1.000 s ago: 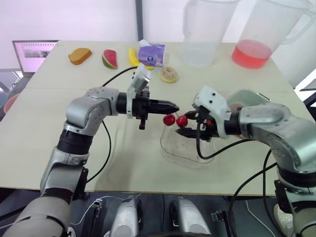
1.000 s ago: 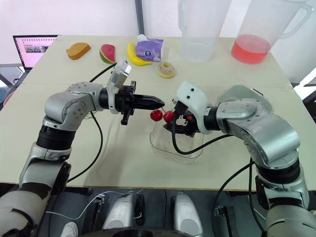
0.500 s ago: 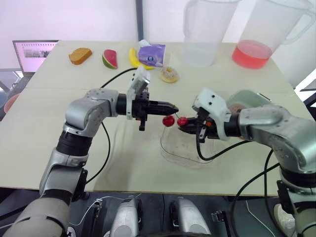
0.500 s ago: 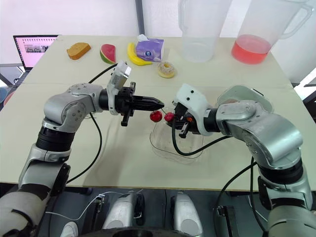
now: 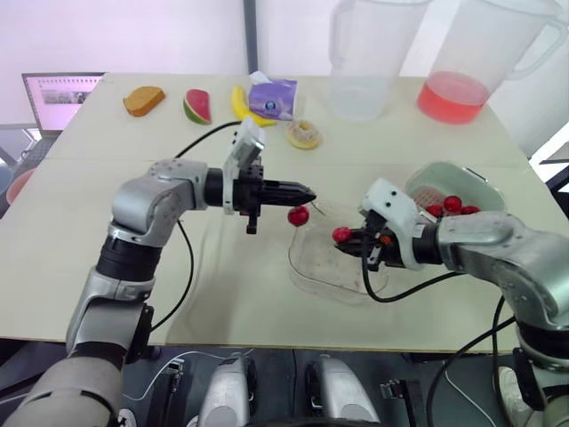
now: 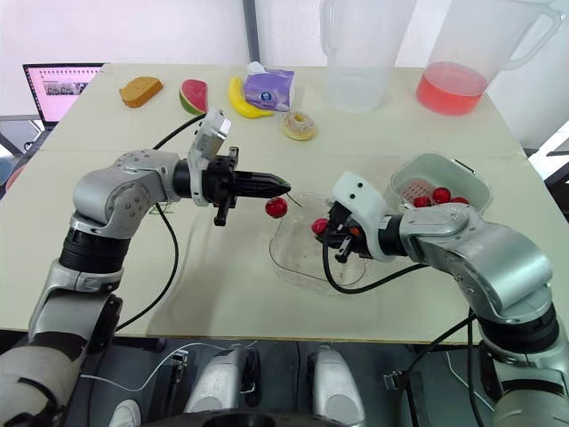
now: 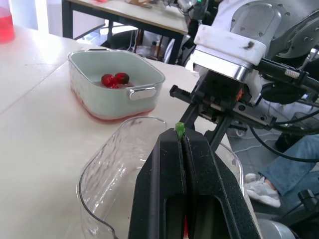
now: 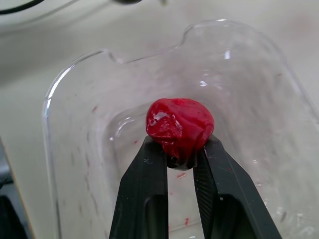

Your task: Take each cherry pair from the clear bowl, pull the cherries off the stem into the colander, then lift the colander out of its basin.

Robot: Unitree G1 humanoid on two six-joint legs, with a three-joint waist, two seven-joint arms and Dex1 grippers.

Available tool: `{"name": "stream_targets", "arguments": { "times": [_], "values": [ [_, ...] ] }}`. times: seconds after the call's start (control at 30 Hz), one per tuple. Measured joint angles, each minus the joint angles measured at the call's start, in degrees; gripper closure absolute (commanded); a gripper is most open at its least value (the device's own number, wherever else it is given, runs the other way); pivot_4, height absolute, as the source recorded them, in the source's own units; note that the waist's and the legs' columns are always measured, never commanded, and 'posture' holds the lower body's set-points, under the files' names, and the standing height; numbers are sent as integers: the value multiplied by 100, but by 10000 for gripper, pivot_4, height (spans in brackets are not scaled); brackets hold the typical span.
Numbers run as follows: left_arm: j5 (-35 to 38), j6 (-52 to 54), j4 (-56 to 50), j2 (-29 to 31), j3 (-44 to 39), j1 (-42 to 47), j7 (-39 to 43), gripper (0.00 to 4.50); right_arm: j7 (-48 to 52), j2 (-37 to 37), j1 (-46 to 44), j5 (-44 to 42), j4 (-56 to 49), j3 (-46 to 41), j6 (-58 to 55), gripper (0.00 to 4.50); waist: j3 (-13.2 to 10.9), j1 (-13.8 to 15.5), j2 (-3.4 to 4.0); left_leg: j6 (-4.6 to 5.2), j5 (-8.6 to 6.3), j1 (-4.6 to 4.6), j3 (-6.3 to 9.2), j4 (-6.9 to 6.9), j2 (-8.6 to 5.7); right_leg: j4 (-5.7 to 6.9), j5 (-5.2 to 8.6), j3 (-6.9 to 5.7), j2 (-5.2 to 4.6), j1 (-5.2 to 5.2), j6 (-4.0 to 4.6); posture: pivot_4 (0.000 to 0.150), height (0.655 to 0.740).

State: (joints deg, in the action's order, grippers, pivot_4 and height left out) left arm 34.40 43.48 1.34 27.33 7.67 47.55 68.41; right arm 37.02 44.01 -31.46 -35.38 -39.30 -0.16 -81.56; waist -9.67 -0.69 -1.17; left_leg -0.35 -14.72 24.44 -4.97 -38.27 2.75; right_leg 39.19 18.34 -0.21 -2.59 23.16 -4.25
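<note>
Right wrist view: one cherry [image 8: 179,127].

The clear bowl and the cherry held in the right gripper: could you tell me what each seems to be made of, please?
Clear bowl: likely thin, glossy transparent plastic; the table shows through its wavy walls, which carry highlights. Cherry: probably soft rubber or plastic, not real fruit; its shiny red skin looks creased and dented.

Your pale worktop [image 5: 53,231] holds a clear bowl [image 5: 307,277], a basin [image 5: 423,183], an empty pitcher [image 5: 364,62], a pitcher of red liquid [image 5: 471,62], bread [image 5: 144,100], watermelon slice [image 5: 196,106], banana [image 5: 240,102], tissue pack [image 5: 273,98] and doughnut [image 5: 305,135].
</note>
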Motion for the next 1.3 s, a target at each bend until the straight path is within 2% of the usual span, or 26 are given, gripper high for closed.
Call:
{"name": "stream_targets", "arguments": {
  "times": [0.17, 0.3, 0.47, 0.87, 0.93, 0.97, 1.13, 1.17, 1.3],
  "values": [
    [7, 10, -14, 1, -8, -2, -48, 45000, -288, -15, -120, -22, 342, -827, -194, 41773, 0, 7, 0, 0, 0, 0, -1, 0, -1, 0, 0, 0, -1, -1, 0, 1500, 7400],
    [60, 81, -146, 2, -32, -30, -118, 45000, -1168, -72, -271, 623, 1239, -1521, -305, 41773, 0, 8, 0, -1, 0, 0, -3, 3, -2, -1, 0, 0, -2, 0, 0, 1500, 7400],
    [129, 128, -244, -3, -60, -91, -232, 45000, -2162, -500, -342, 1388, 2170, -2098, -225, 41773, 1, -13, 1, -19, 11, 0, -6, 6, 0, -1, 0, 4, 1, 4, 0, 1500, 7400],
    [141, 220, -268, -9, -69, -185, -344, 45000, -2746, -982, -347, 1844, 3564, -2157, 350, 41773, 1, -4, 6, -18, 10, 0, -10, 8, -1, -1, 0, 5, 7, 6, 0, 1500, 7400],
    [151, 225, -275, -9, -70, -185, -367, 45000, -2788, -1036, -357, 1842, 3592, -2254, 375, 31796, 1, -6, 6, -18, 10, 0, -10, 8, -1, -1, 0, 5, 7, 6, 0, 1500, 7400],
    [172, 227, -284, -9, -70, -185, -373, 45000, -2810, -1060, -378, 1838, 3599, -2317, 376, 28259, 1, -8, 6, -18, 10, 0, -10, 8, -1, -1, 0, 5, 7, 6, 0, 1500, 7400],
    [237, 229, -373, -8, -72, -189, -394, 45000, -2850, -1145, -517, 1816, 3567, -2574, 355, 2937, 1, -9, 6, -18, 10, 0, -10, 9, -1, -1, 0, 5, 7, 6, 0, 1500, 7400],
    [238, 229, -373, -7, -73, -189, -398, 45000, -2858, -1151, -538, 1814, 3548, -2621, 331, 699, 1, -9, 6, -18, 10, 0, -10, 9, -1, -1, 0, 5, 7, 6, 0, 1500, 7400],
    [240, 229, -372, -6, -72, -189, -421, 45000, -2865, -1154, -632, 1763, 3359, -2790, 220, 699, 1, -8, 7, -18, 10, 0, -10, 9, -1, -1, 0, 5, 7, 6, 0, 1500, 7400]
  ]
}}
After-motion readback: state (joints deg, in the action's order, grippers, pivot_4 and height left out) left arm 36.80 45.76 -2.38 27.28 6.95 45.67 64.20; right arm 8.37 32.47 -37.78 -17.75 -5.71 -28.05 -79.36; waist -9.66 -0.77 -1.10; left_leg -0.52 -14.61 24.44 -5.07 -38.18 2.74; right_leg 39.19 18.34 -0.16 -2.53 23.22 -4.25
